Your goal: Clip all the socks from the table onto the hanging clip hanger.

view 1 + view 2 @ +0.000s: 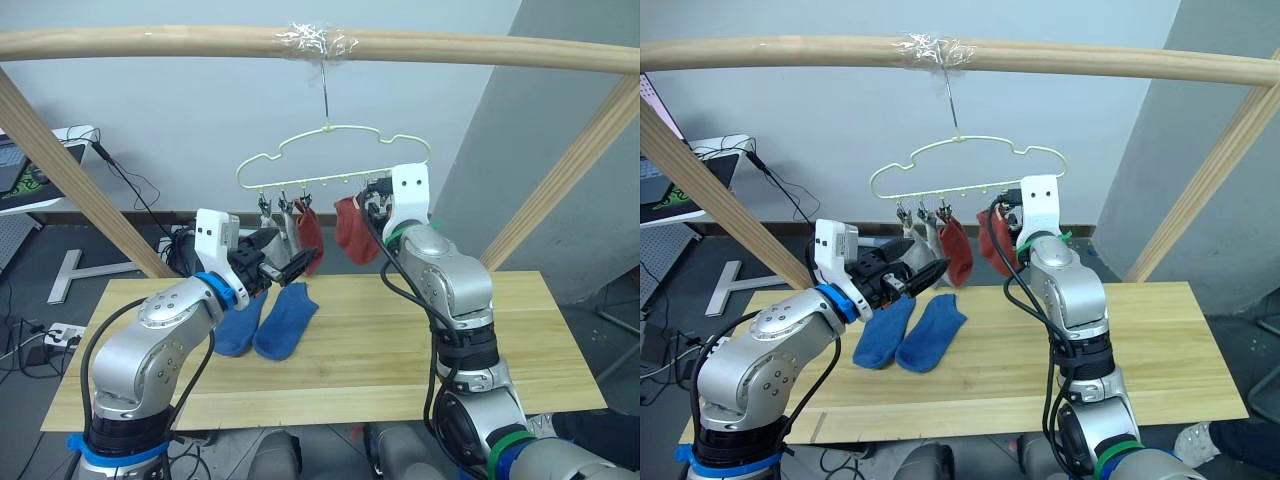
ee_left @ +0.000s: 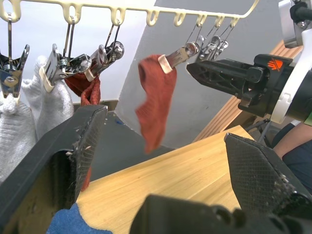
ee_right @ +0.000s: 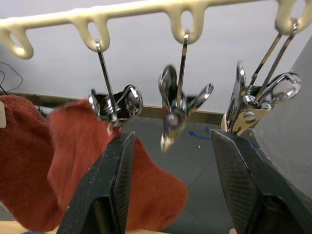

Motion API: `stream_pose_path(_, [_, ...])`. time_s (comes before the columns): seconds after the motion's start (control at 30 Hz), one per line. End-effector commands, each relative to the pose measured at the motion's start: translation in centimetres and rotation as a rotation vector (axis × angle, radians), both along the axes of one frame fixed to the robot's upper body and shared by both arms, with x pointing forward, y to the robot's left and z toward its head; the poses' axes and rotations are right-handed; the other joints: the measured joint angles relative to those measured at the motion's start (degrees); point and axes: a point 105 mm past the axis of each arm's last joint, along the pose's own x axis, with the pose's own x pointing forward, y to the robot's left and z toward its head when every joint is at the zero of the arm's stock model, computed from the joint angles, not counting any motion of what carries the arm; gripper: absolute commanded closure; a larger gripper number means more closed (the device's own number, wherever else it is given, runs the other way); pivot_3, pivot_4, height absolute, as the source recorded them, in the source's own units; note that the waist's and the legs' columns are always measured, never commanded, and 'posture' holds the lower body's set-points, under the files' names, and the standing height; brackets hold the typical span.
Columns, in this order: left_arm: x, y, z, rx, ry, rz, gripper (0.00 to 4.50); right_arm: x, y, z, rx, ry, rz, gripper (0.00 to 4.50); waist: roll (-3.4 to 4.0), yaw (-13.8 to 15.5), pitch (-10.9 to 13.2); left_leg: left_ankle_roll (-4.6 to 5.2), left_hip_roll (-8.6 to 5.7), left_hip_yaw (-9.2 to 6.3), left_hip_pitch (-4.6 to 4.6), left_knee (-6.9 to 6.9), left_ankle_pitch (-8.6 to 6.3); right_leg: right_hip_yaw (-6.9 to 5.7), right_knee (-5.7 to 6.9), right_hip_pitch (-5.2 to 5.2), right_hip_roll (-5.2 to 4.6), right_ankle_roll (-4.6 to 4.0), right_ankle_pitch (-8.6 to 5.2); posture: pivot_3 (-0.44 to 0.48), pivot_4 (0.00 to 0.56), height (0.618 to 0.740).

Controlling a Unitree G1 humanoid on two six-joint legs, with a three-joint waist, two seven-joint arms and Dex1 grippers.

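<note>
With four socks already hung on the clip hanger (image 1: 335, 160), two grey and two rust-red, I'm between socks. Two blue socks (image 1: 268, 320) lie side by side on the desk (image 1: 400, 350). My right gripper (image 3: 170, 190) is up at the free clips, fingers released, holding nothing. Left gripper (image 1: 290, 266) is up near the hung socks, fingers spread, empty. Next I'd drop left to pinch one blue sock.

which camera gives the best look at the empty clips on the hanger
The right wrist view: two empty clips hang right before the open right gripper. The left wrist view shows them bunched, and the eye views have the right arm in front of them.
</note>
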Motion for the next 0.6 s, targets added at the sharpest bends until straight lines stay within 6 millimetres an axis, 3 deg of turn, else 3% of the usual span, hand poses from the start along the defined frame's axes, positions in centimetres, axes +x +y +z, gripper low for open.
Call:
stream_pose_path(0.03, [-0.23, -0.16, 1.59, 0.0, -0.071, -0.012, 0.0, -0.29, -0.3, 1.51, 0.0, -0.061, -0.012, 2.32, 0.0, -0.02, 0.0, 0.0, 0.0, 0.0, 0.0, 0.0, 0.0, 0.0, 0.0, 0.0, 0.0, 0.0, 0.0, -0.064, 0.152, 0.74])
stream_pose_path(0.13, [-0.18, -0.15, 1.62, -0.001, -0.072, -0.011, 0.0, -0.23, -0.31, 1.41, -0.004, -0.054, -0.011, 3.17, 0.0, -0.01, 0.0, 0.0, -0.01, 0.0, 0.0, 0.01, 0.0, 0.0, 0.0, 0.0, 0.0, 0.0, 0.0, -0.06, 0.151, 0.74])
stream_pose_path(0.5, [-0.15, -0.08, 1.65, -0.002, -0.075, -0.002, 0.0, 0.24, -0.15, 1.26, 0.003, -0.043, -0.002, 3.17, 0.0, -0.01, 0.0, 0.0, 0.0, 0.0, 0.0, 0.01, 0.0, 0.0, 0.0, 0.0, 0.0, 0.0, 0.0, -0.052, 0.145, 0.74])
stream_pose_path(0.6, [-0.17, -0.04, 1.67, -0.004, -0.076, 0.001, 0.0, 0.35, -0.16, 1.27, 0.003, -0.044, -0.01, 2.63, 0.0, -0.01, 0.0, 0.0, 0.0, 0.0, 0.0, 0.01, 0.0, 0.0, 0.0, 0.0, 0.0, 0.0, 0.0, -0.05, 0.144, 0.74])
